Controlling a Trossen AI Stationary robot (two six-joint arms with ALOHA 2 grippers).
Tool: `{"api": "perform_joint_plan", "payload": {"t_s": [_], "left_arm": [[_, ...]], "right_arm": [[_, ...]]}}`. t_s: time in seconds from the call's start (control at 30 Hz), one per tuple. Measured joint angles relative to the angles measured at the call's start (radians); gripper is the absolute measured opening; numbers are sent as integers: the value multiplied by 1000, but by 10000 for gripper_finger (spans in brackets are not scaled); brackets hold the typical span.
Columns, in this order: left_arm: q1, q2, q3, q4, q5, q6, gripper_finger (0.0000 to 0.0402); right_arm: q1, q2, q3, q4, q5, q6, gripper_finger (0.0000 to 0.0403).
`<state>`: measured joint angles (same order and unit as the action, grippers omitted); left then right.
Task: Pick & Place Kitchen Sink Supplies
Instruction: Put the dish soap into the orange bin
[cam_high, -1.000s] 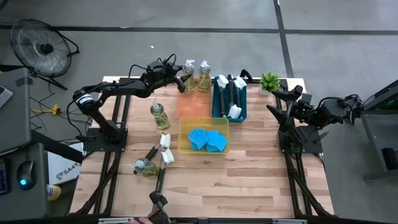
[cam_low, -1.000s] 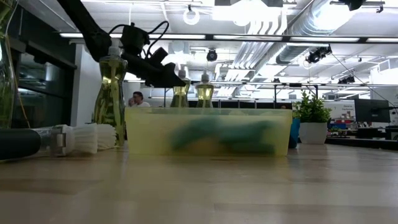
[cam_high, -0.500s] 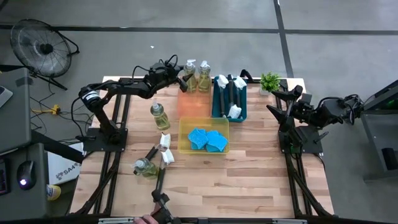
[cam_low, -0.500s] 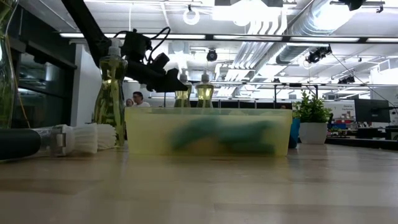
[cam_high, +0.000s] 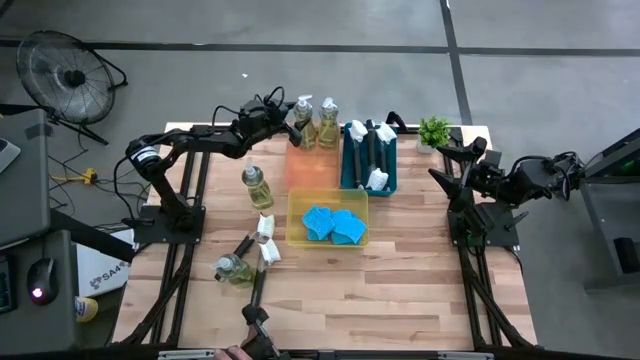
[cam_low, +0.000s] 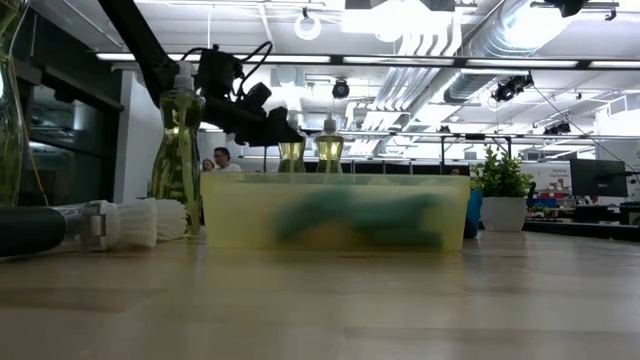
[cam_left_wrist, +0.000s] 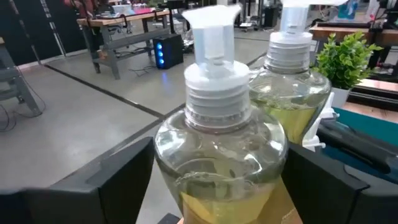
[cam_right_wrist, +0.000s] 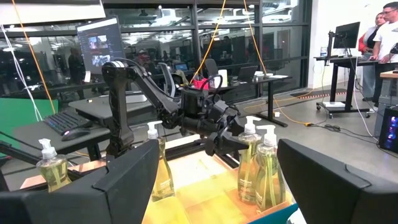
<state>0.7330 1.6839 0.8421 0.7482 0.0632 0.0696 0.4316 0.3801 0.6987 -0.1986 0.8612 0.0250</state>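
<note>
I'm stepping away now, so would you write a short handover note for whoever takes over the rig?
Left gripper: open, straddling a soap bottle standing in the orange tray; contact unclear.
Right gripper: open, waiting at the table's right edge.
Done: second bottle in the orange tray, brushes in the teal tray, sponges in the yellow tray.
Left: two upright bottles and loose brushes on the table.
</note>
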Motion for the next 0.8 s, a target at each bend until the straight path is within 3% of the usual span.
{"api": "perform_joint_plan", "payload": {"t_s": [0.4, 0.8], "left_arm": [[0, -135, 0, -62, -15, -15, 351], [-77, -472, 0, -377, -54, 10, 351]], "right_arm": [[0, 0, 0, 0, 0, 0, 321], [0, 0, 0, 0, 0, 0, 321]]}}
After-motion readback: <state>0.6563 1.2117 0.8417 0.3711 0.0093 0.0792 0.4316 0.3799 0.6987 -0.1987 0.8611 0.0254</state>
